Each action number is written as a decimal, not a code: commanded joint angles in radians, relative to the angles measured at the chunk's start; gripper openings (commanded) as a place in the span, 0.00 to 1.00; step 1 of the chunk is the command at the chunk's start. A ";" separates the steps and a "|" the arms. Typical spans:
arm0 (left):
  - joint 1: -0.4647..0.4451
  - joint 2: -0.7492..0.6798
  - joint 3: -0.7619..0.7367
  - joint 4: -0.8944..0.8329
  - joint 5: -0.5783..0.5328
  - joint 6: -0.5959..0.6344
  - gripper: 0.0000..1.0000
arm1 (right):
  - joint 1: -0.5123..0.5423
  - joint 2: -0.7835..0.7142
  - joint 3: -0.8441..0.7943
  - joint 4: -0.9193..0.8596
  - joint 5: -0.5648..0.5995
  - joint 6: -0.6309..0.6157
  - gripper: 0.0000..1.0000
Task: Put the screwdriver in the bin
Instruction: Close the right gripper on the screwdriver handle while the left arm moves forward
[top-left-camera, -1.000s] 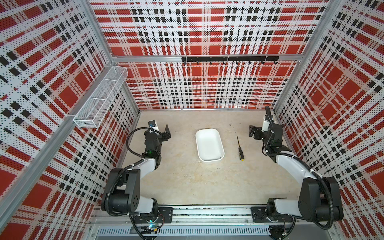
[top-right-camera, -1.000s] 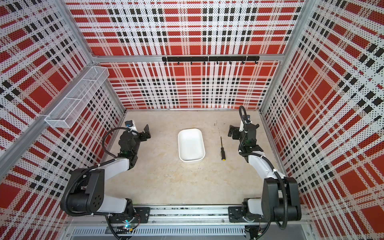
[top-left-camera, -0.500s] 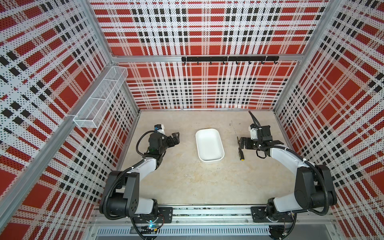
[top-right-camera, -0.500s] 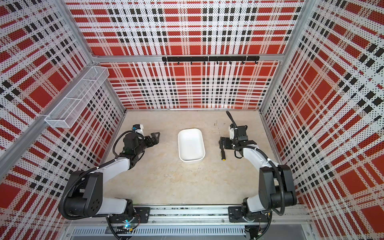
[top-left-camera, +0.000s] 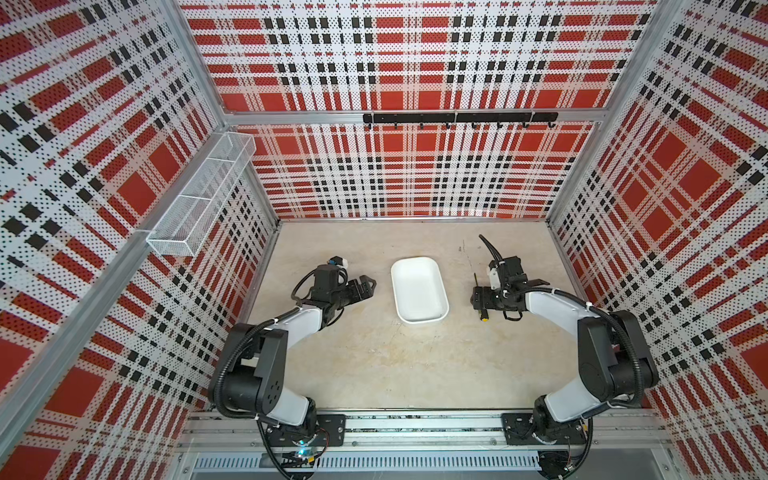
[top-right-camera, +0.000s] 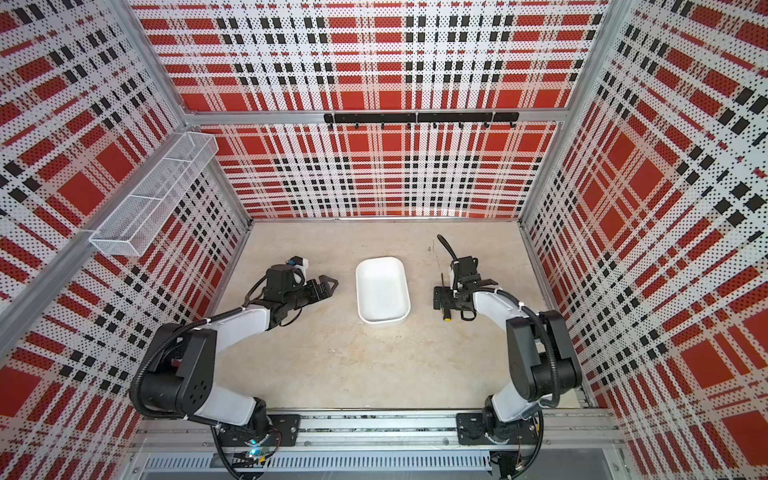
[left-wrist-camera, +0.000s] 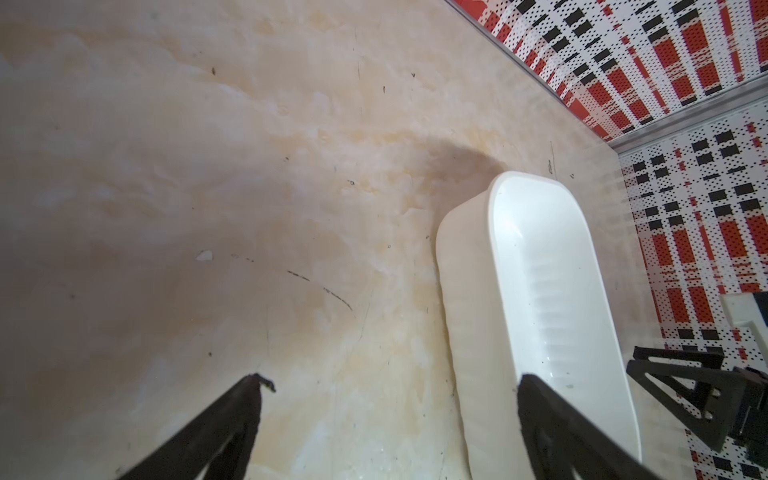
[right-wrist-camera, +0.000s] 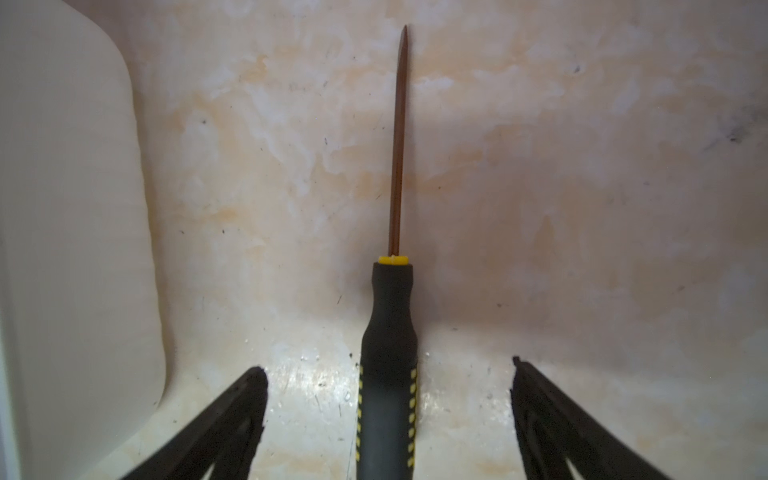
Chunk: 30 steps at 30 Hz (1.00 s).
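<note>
Top views both begin, nearest the camera, with the metal rail (top-left-camera: 415, 428) along the front edge of the beige table (top-left-camera: 374, 365), well in front of the bin (top-left-camera: 422, 319). A stretch of tabletop separates rail and bin. Further on, the white bin stands on the table with its long sides running front to back.

Left of the bin, near its wall but clear of it, the left gripper (top-left-camera: 368, 288) points toward it. The left wrist view shows its jaws wide apart (only tabletop and the bin's side show in the gap).

Right of the bin, just beside it, the screwdriver (right-wrist-camera: 388, 332) lies flat on the table, outside the bin. It is roughly parallel with the bin's long side, yellow end cap toward the front and thin shaft pointing away. The right gripper (right-wrist-camera: 386, 368) straddles the handle. In the right wrist view its jaws stand apart, one on either side of the black grip, and neither finger touches it.

Beyond the bin, a black hook rail (top-left-camera: 459, 118) is fixed to the back wall (top-left-camera: 415, 174). A white wire-mesh basket (top-left-camera: 203, 195) hangs on the wall to the bin's left.
</note>
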 joint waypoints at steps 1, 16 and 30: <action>-0.005 0.006 0.028 -0.056 0.031 0.010 0.98 | 0.015 0.031 0.039 -0.037 0.033 0.028 0.91; -0.036 -0.016 0.036 -0.112 0.007 0.043 0.98 | 0.049 0.067 0.070 -0.105 0.080 0.032 0.67; -0.044 -0.040 0.033 -0.117 0.011 0.047 0.98 | 0.056 0.092 0.067 -0.116 0.073 0.017 0.44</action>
